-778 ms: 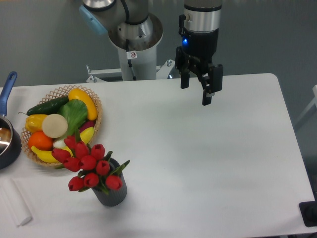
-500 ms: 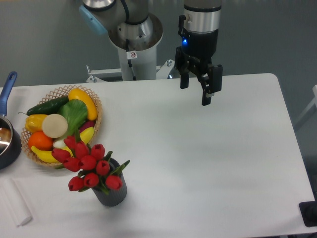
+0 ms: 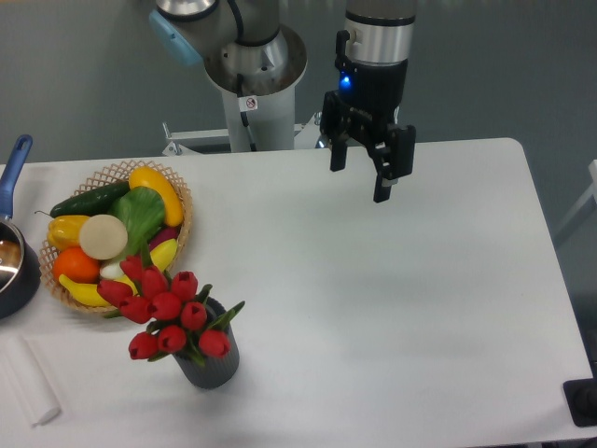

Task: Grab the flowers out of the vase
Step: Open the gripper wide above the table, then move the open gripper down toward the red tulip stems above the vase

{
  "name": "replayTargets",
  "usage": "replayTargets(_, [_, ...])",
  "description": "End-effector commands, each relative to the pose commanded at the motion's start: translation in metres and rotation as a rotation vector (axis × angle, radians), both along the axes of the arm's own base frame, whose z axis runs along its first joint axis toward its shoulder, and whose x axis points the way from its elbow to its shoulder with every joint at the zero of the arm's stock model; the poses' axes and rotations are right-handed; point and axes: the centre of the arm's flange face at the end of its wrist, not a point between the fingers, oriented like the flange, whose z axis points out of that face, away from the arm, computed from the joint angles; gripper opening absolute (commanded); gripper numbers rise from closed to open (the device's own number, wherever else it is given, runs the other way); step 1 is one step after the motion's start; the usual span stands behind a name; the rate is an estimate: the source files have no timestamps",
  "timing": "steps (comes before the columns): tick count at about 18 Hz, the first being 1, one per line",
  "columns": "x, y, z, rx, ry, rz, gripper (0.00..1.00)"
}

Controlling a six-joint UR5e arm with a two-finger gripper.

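the gripper is hanging above the far side of the white table, its two black fingers pointing down and standing well apart, nothing between them, a blue light glowing on its body. it is sitting well away from the work, over on the right half near the back edge

down at the near left, the flowers are sitting in the vase, red closed buds bunched together and leaning out to the left, spilling wider than the rim, a green leaf poking out on the right side. the dark grey vase is standing upright on the table, close to the front edge

just behind the flowers, the wicker basket is holding a cucumber, a yellow pepper, an orange, a banana and a pale round piece. at the left edge a dark pan with a blue handle is showing partly, and a folded white cloth is lying at the near left corner
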Motion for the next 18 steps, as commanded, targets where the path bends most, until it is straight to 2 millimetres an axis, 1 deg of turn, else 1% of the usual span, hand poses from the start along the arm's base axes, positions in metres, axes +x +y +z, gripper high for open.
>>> replayTargets(2, [0.000,0.004,0.003,0.032,-0.011,0.060,1.00])
replayTargets(4, [-0.001,0.007,-0.001,0.060,-0.028,0.082,1.00])
replayTargets(9, [0.008,0.015,-0.011,0.136,-0.133,0.079,1.00])
replayTargets(11, [0.016,0.023,-0.018,0.176,-0.208,0.080,1.00])
replayTargets(14, [0.029,0.036,-0.039,0.192,-0.278,0.044,1.00])
replayTargets(15, [0.033,0.039,-0.049,0.193,-0.298,0.037,1.00])
replayTargets(17, [0.035,0.044,-0.058,0.238,-0.350,0.025,1.00])
replayTargets(18, [0.036,0.047,-0.066,0.252,-0.386,0.025,1.00])
